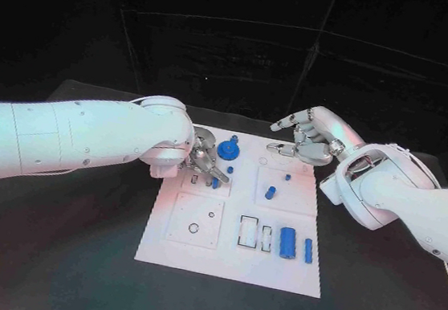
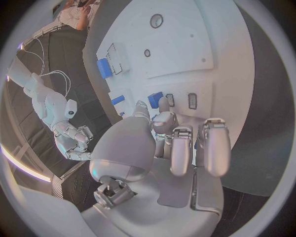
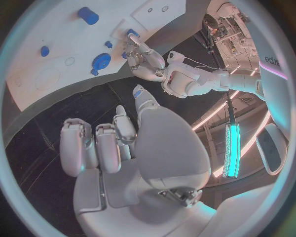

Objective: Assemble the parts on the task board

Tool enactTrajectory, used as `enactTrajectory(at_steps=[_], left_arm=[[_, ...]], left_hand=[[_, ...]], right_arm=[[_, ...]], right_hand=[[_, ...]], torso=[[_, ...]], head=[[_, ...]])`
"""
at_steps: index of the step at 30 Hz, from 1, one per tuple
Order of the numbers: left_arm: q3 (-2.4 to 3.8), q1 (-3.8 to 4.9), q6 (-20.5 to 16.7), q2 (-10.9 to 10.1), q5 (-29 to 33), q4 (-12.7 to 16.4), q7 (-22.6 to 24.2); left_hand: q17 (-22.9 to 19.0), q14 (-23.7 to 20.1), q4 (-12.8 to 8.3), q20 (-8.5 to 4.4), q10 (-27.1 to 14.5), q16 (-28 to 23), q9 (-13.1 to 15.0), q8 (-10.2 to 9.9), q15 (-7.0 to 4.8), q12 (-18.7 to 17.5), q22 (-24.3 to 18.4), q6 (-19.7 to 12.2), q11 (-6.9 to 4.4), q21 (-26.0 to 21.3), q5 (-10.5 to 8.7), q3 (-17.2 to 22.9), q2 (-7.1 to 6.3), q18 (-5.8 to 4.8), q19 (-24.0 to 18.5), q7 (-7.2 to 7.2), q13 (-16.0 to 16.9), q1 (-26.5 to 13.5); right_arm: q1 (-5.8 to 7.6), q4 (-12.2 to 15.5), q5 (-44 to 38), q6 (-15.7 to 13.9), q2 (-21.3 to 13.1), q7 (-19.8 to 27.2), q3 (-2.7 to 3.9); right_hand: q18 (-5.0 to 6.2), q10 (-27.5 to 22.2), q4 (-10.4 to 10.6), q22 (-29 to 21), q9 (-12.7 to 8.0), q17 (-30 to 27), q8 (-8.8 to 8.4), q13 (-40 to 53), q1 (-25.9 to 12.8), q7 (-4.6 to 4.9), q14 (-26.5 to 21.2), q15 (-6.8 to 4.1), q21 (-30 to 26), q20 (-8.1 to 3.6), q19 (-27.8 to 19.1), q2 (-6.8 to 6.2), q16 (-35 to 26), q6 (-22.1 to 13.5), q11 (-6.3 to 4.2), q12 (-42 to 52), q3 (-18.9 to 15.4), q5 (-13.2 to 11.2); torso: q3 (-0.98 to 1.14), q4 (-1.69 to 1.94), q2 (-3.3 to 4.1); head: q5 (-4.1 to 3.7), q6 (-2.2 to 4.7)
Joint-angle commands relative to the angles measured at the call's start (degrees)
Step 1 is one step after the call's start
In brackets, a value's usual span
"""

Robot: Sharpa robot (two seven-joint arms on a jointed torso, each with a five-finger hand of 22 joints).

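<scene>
Your left hand (image 1: 202, 161) is down on the far left part of the white board (image 1: 230, 266). Its fingers (image 2: 180, 148) are curled in and point down at the board. There is a small blue part (image 1: 214, 182) right at the fingertips. You cannot tell from these pictures if the fingers are pinching it or only touching it. In the left wrist view you see the fingers bent over a blue piece (image 2: 156, 98) and two small slots on the board.

Your right hand (image 1: 312, 140) is up at the far right corner of the board. Its fingers are curled in, and you see nothing in them. In the right wrist view the fingers (image 3: 105, 145) hang over the black table (image 3: 68, 111), just off the board's edge.

Now look at the blue parts. A gear (image 1: 229, 149) stands on the far end of the board, just beside your left hand. A small peg (image 1: 231, 170) sits a little nearer to you than the gear. Another short peg (image 1: 270, 192) is on the right side of the far half, and a tiny one (image 1: 287, 177) is just past it. On the near half, a fat cylinder (image 1: 288, 243) lies on its side. A thin bar (image 1: 308, 251) lies right next to it, toward the right edge. Two open slots (image 1: 248, 231) are just left of the cylinder.
</scene>
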Motion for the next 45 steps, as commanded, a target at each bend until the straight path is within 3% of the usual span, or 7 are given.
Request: enactTrajectory(at_steps=[1, 16, 28, 35, 36, 38, 45], left_arm=[[-0.03, 0.12, 1.48, 0.27, -0.39, -0.16, -0.68], [-0.12, 0.27, 3.00, 0.65, -0.38, -0.50, -0.55], [-0.13, 0.34, 1.48, 0.73, -0.38, -0.52, 0.35], [-0.14, 0.35, 0.36, 0.36, 0.29, -0.18, 1.27], [-0.14, 0.35, -0.09, 0.23, 0.69, -0.12, 1.35], [-0.14, 0.35, -1.27, -0.11, 1.65, 0.02, 1.60], [-0.14, 0.34, -5.12, -1.81, 3.14, 1.51, 1.58]], left_hand=[[15.08, 5.95, -0.31, -0.11, 0.29, 0.17, 0.20, 0.34, -0.45, 0.41, 3.20, -0.47, 0.06, 0.21, -0.11, 0.02, 0.04, -0.51, 1.31, -0.09, 0.10, 0.88], [15.08, 5.95, -1.90, -0.16, 0.09, 0.17, 1.76, 1.13, -0.52, 0.55, 3.19, -1.25, -0.03, 0.12, 0.06, 2.23, 2.00, -0.46, 1.14, -0.17, 0.25, 4.55], [15.08, 5.95, -7.05, -0.77, -0.75, 0.17, 2.34, 0.19, -1.14, -0.33, 3.11, -3.21, -0.68, -0.08, 1.33, 12.11, 4.42, -0.40, 0.92, -0.77, -0.18, 13.77], [15.08, 5.95, -7.34, -0.57, -1.00, 0.17, 2.70, -0.36, -0.78, -1.28, 3.09, -3.57, -0.52, -0.26, 3.22, 24.67, -0.07, -0.40, 0.79, -0.15, -0.75, 13.79], [15.08, 5.95, -6.19, -0.78, -0.78, 0.17, 3.48, 0.07, -0.32, -1.49, 3.22, -3.26, 0.01, -0.29, 4.86, 34.99, -5.06, -0.23, 0.79, 0.75, -0.89, 10.13], [15.08, 5.95, -7.04, -0.40, -0.07, 0.17, 5.22, 1.38, -0.74, -1.06, 3.42, -3.46, -0.24, -0.31, 3.74, 47.67, -10.11, -0.37, 0.84, 0.30, -0.65, 5.09], [15.08, 5.95, -10.50, -0.29, 0.14, 0.17, 7.19, 2.98, -0.63, -1.18, 3.47, -3.79, -0.20, -0.47, 4.02, 55.10, -11.26, -0.34, 0.83, -0.14, -1.01, 0.44]], right_arm=[[0.13, 0.02, 0.10, 0.60, 0.08, -0.02, 0.05], [0.13, 0.15, 0.10, 1.20, 0.10, -0.24, 0.05], [0.13, 0.23, 0.10, 1.49, 0.06, -0.28, 0.04], [0.13, 0.18, 0.10, 1.75, 0.04, -0.31, 0.04], [0.13, 0.17, 0.10, 1.79, 0.02, -0.33, 0.04], [0.13, 0.07, 0.10, 1.96, 0.08, -0.34, 0.04], [0.13, -0.12, 0.10, 2.38, 0.16, -0.34, 0.04]], right_hand=[[-0.09, 0.28, 0.10, 2.18, 0.03, 5.37, 0.18, -0.09, -0.32, -0.03, 3.66, -0.43, -0.19, 0.14, -0.43, 0.40, -0.19, 0.27, -0.25, 0.21, -0.36, 0.00], [-0.06, 0.29, 0.14, 2.05, 0.02, 5.17, 0.21, -0.09, -0.36, -0.04, 3.61, -0.44, -0.25, 0.12, -0.52, 0.47, -0.32, 0.30, -0.26, 0.23, -0.39, -0.01], [-0.03, 0.32, 0.16, 1.91, 0.02, 5.06, 0.25, -0.07, -0.35, -0.06, 3.58, -0.46, -0.31, 0.11, -0.61, 0.57, -0.40, 0.33, -0.28, 0.27, -0.39, 0.04], [-0.03, 0.33, 0.16, 1.90, 0.01, 5.08, 0.26, -0.06, -0.33, -0.07, 3.58, -0.47, -0.32, 0.10, -0.62, 0.60, -0.39, 0.35, -0.29, 0.29, -0.40, 0.09], [-0.03, 0.35, 0.16, 1.89, 0.01, 5.05, 0.28, -0.03, -0.33, -0.08, 3.57, -0.47, -0.33, 0.09, -0.62, 0.61, -0.41, 0.36, -0.29, 0.31, -0.41, 0.14], [-0.03, 0.36, 0.16, 1.89, 0.01, 5.05, 0.29, -0.03, -0.32, -0.08, 3.57, -0.48, -0.33, 0.09, -0.62, 0.62, -0.42, 0.37, -0.30, 0.32, -0.42, 0.19], [-0.01, 0.35, 0.12, 1.83, 0.00, 5.07, 0.32, -0.05, -0.26, -0.10, 3.58, -0.50, -0.36, 0.07, -0.66, 0.62, -0.42, 0.39, -0.32, 0.32, -0.45, 0.34]], torso=[[0.00, 0.00, -0.02], [-0.02, 0.03, -0.03], [0.00, 0.05, -0.08], [-0.03, 0.10, -0.13], [-0.06, 0.15, -0.12], [-0.03, 0.17, -0.12], [0.07, 0.10, -0.28]], head=[[0.00, -0.04], [-0.15, -0.29], [-0.26, -0.46], [-0.38, -0.43], [-0.42, -0.43], [-0.41, -0.42], [-0.35, -0.45]])
